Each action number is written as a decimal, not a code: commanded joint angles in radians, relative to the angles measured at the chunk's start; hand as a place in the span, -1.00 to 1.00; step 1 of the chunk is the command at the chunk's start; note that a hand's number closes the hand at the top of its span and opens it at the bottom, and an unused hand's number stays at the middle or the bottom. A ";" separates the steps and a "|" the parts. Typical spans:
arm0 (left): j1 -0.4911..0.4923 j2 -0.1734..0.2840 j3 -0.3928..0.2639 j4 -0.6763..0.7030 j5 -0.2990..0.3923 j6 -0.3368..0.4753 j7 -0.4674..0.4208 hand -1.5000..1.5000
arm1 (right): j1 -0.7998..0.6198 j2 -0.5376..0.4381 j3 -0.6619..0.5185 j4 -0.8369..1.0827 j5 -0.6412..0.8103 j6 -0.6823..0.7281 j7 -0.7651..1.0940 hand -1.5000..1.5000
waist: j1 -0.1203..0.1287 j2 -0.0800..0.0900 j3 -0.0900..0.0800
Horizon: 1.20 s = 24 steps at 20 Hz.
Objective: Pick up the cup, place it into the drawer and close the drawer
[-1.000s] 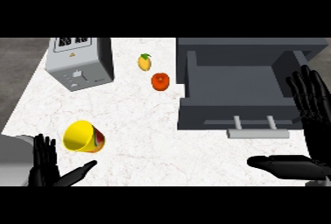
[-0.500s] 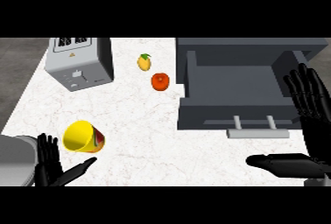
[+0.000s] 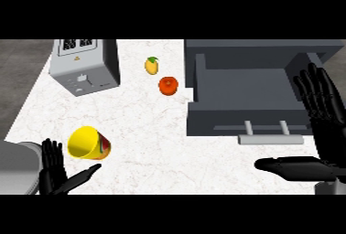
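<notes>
still at the pick step: yellow cup [image 3: 89, 142] stands upright on the counter [image 3: 162, 137], well left of the open drawer [image 3: 246, 89], ungrasped. left hand [image 3: 57, 171] just below the cup, fingers spread; right hand [image 3: 317, 105] open by the drawer's right side. next: left hand closes round the cup.

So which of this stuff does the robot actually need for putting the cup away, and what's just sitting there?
Needed:
yellow cup, standing upright
open grey drawer
left hand
right hand

Just lying about:
toaster
yellow fruit
orange-red fruit
</notes>
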 commanded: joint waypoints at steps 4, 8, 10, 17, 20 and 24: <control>-0.077 -0.016 0.002 0.096 -0.005 0.015 -0.075 -1.00 | 0.038 0.012 0.002 -0.013 0.001 0.003 -0.033 -1.00 | -0.007 0.006 -0.013; -0.033 -0.010 0.003 0.071 0.012 -0.064 -0.090 -1.00 | 0.006 0.000 0.002 -0.011 -0.017 0.016 0.011 -1.00 | -0.002 0.005 -0.013; -0.118 -0.013 0.004 0.113 0.008 -0.059 -0.060 -1.00 | 0.027 -0.020 -0.019 -0.040 -0.035 0.032 0.022 -1.00 | -0.016 0.007 -0.015; -0.120 0.014 0.006 0.114 0.023 -0.185 -0.078 -1.00 | 0.073 -0.001 -0.003 -0.024 -0.019 0.036 -0.034 -1.00 | -0.016 0.007 -0.014; -0.148 -0.012 -0.004 0.138 0.019 -0.222 -0.112 -1.00 | 0.050 -0.016 -0.030 0.000 -0.041 0.043 -0.030 -1.00 | -0.016 0.008 -0.015; -0.142 -0.039 -0.034 0.112 0.009 -0.282 -0.117 1.00 | 0.030 -0.020 -0.030 -0.034 -0.063 0.045 0.035 -1.00 | -0.011 0.005 -0.014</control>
